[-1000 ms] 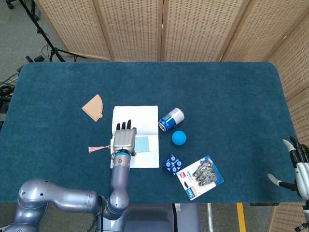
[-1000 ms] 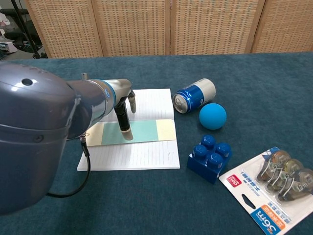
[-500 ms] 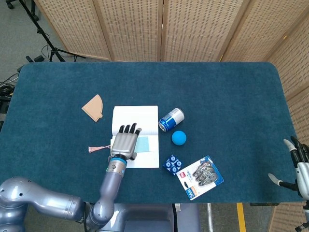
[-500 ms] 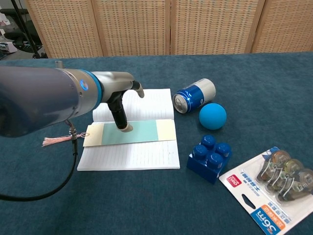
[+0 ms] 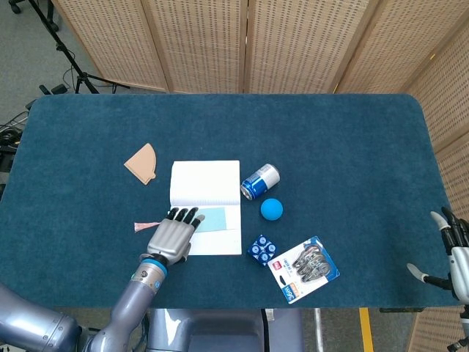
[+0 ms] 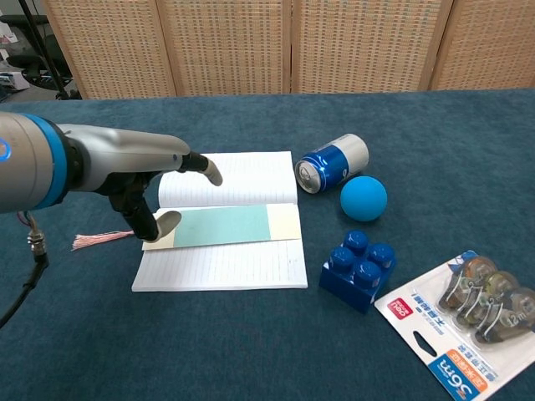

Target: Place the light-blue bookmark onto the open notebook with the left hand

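Head view: the light-blue bookmark (image 5: 214, 218) lies flat across the open notebook (image 5: 206, 192), left of the tabletop's centre, fingers of the left hand (image 5: 171, 233) spread and empty over its left end.

Chest view: thin, light card, probably slippery; its pink tassel (image 6: 99, 241) trails onto the tabletop. Right hand (image 5: 453, 253) idle, open.

Overhead head view; low, perhaps nearer chest view.

Woven folding screen (image 5: 249, 44) behind teal felt table (image 5: 352, 154)
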### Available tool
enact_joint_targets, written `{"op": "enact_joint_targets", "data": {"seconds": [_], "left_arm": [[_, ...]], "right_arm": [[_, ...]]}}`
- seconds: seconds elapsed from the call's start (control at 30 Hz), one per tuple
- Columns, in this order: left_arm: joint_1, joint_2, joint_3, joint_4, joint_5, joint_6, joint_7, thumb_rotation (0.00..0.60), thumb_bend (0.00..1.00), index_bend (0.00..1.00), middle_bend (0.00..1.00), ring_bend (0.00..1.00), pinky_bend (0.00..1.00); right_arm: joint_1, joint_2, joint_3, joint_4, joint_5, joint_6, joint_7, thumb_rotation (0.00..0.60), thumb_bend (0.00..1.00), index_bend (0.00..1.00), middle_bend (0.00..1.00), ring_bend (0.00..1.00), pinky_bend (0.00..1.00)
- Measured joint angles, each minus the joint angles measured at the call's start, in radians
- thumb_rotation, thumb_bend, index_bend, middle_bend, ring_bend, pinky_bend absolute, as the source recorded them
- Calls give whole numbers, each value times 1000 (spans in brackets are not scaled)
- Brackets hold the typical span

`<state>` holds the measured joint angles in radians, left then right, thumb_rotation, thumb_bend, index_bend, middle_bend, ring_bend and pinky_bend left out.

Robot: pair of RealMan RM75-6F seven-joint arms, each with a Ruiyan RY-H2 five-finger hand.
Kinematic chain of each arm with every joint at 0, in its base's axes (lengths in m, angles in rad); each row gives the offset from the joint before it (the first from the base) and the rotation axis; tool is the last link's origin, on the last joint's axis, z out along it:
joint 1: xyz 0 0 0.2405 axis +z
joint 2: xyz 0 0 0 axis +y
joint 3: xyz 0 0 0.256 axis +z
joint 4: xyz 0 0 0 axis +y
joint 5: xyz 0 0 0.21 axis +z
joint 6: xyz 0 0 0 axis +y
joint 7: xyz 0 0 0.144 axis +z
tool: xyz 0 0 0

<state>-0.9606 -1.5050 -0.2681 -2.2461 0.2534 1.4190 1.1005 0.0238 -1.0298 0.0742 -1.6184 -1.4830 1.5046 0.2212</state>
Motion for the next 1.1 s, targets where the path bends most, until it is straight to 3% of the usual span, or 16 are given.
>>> {"op": "enact_joint_targets", "data": {"seconds": [0.53, 1.1], "left_arm": [[-17, 29, 101, 17, -9, -41, -50, 600, 653, 94, 0, 0, 0], [-54, 7, 138, 85, -69, -69, -72, 600, 661, 94, 0, 0, 0]], "right_arm": [[2, 0, 0, 2, 0, -4, 4, 600, 53, 5, 0, 0, 0], [1, 0, 1, 3, 0, -2, 3, 600, 53, 5, 0, 0, 0]]}}
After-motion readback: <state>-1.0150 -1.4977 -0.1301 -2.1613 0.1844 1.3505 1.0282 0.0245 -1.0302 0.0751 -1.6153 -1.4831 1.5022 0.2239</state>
